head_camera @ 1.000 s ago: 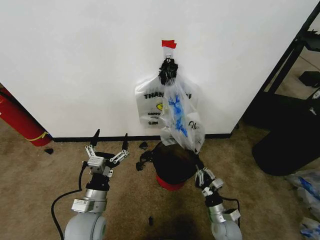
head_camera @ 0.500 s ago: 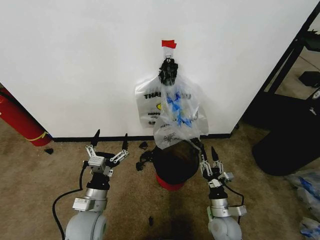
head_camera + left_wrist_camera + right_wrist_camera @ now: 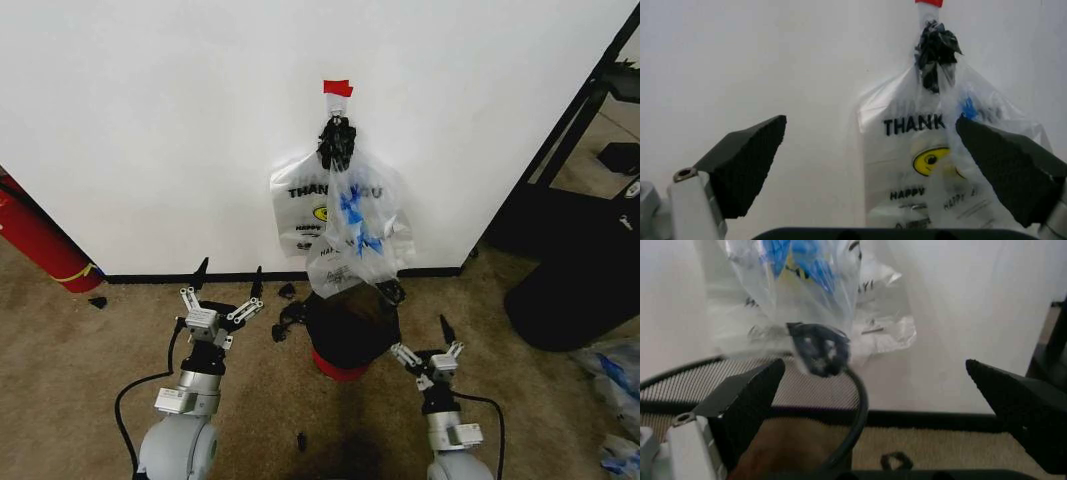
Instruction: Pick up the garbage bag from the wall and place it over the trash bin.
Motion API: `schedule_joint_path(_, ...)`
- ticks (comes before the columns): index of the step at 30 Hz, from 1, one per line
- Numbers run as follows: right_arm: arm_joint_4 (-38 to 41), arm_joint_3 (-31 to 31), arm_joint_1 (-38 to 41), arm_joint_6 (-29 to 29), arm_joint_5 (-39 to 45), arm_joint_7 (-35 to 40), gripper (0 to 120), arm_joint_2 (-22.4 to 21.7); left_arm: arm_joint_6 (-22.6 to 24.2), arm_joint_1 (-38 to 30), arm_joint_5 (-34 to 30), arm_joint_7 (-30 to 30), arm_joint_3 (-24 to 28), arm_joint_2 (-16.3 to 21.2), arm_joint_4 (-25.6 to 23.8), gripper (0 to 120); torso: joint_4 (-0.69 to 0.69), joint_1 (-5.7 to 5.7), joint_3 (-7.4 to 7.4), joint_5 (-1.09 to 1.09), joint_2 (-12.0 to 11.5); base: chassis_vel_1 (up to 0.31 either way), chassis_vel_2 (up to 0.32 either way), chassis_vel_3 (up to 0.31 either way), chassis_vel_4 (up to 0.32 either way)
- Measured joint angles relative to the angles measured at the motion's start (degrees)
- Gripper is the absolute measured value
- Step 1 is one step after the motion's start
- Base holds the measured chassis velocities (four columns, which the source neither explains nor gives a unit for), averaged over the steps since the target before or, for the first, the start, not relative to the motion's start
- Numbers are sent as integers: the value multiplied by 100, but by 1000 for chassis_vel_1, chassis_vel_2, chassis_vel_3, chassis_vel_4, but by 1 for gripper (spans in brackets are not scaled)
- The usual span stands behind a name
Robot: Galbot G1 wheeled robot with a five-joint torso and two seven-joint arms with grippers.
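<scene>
The garbage bag [image 3: 360, 228], see-through with blue strips, hangs from a black knot under red tape on the white wall [image 3: 150, 120]. Its lower end reaches the back rim of the trash bin [image 3: 350, 328], a small black bin with a red bottom. My left gripper [image 3: 228, 275] is open, left of the bin and low before the wall. My right gripper [image 3: 424, 340] is open, just right of the bin and apart from the bag. The left wrist view has that gripper [image 3: 880, 170] facing the bag [image 3: 973, 120]. The right wrist view has that gripper [image 3: 883, 410] facing the bag [image 3: 800, 280] and bin rim [image 3: 858, 400].
A like printed bag [image 3: 298, 212] hangs behind on the same hook. A red cylinder [image 3: 40, 245] leans at the left. A big black sack [image 3: 580, 290] and a black frame [image 3: 575, 120] stand at the right. Small black scraps [image 3: 300, 440] lie on the carpet.
My right gripper has drawn back from the bag's lower end, to the right and towards me, and now stands open. The bag has swung back against the wall. My left gripper shifted slightly right.
</scene>
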Motion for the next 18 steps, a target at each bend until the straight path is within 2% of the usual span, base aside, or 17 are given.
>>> schedule_joint_path(2,79,79,-129,0,-1135,712,100,39,11,-56,-1,2,8,21,51,100,0,0,0,-1,0,0,0,0,0)
schedule_joint_path(3,79,73,-156,-29,-1437,953,100,41,15,-75,-1,4,18,26,73,100,0,0,0,0,0,0,0,0,0)
schedule_joint_path(7,80,3,-275,-308,-2100,1471,100,45,24,-121,-1,12,68,28,131,100,1,0,0,0,0,0,0,0,0)
schedule_joint_path(10,168,-103,-441,-833,-2256,1516,100,-10,32,-139,-1,17,90,50,154,100,0,0,0,0,0,0,0,0,0)
schedule_joint_path(14,228,-171,-467,-1118,-2343,1490,100,-95,38,-156,-1,17,85,98,159,100,1,0,0,0,0,0,0,0,0)
schedule_joint_path(18,294,-141,-405,-913,-2359,1220,100,-168,123,-217,-32,19,213,233,148,100,2,0,0,0,0,0,0,0,0)
